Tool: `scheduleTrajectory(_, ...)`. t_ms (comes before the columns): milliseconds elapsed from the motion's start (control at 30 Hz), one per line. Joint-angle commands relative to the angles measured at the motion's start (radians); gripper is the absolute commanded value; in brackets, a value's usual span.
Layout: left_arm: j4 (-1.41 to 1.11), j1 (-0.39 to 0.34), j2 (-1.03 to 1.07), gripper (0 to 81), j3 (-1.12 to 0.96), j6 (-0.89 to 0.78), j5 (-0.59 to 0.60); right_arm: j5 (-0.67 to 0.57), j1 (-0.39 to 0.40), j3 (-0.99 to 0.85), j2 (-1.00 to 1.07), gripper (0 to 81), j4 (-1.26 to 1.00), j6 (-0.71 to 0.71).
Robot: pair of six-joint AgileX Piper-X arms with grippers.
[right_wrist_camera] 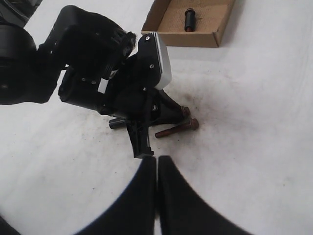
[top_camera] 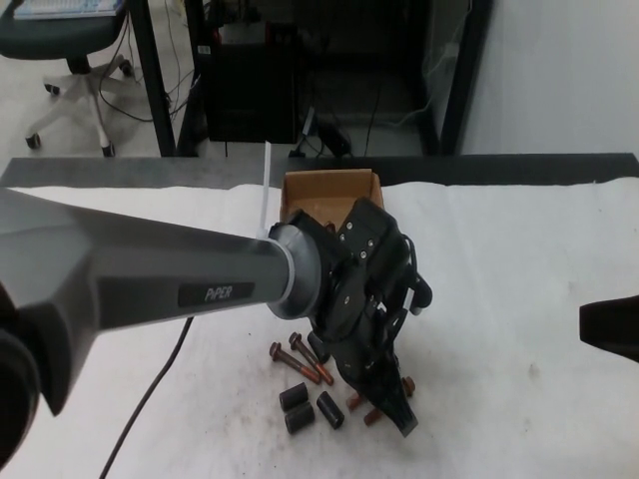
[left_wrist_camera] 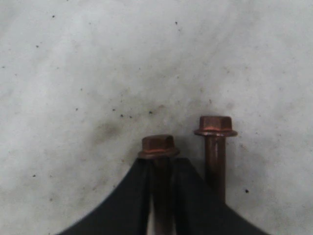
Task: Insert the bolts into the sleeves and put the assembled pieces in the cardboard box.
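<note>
Bolt-pickup step. Left gripper [left_wrist_camera: 160, 165] clenched on bolt [left_wrist_camera: 158, 145] — second bolt [left_wrist_camera: 215, 147] just beside. Right gripper [right_wrist_camera: 156, 162] pinched, empty. Sleeves [top_camera: 295, 399] at its 9 o'clock, cardboard box [top_camera: 329, 177] at 12. Next, probably — lift, align shank with sleeve.

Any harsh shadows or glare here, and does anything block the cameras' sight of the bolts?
High view: even light, no glare; the grey-and-black left arm and left gripper partly cover rust-coloured bolts. Left wrist view: soft light, faint shadows; the gripper's black fingers hide the shank of the held rust-coloured hex-head bolt. Right wrist view: soft shadow under the left gripper on the white cloth.
</note>
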Motion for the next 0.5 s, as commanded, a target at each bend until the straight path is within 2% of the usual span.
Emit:
scheduleTrajectory(0, -0.012, -0.002, 0.019, 0.4, -0.002, 0.001, -0.013, -0.014, -0.004, -0.001, -0.011, 0.8, 0.004, -0.008)
scheduleTrajectory(200, -0.012, -0.002, -0.006, 0.4, -0.002, -0.001, -0.039, -0.014, -0.004, -0.001, -0.011, 0.8, 0.004, -0.008)
scheduleTrajectory(467, -0.099, 0.006, -0.218, 0.4, -0.016, -0.011, -0.215, -0.006, -0.004, -0.001, -0.011, 0.8, 0.001, -0.052)
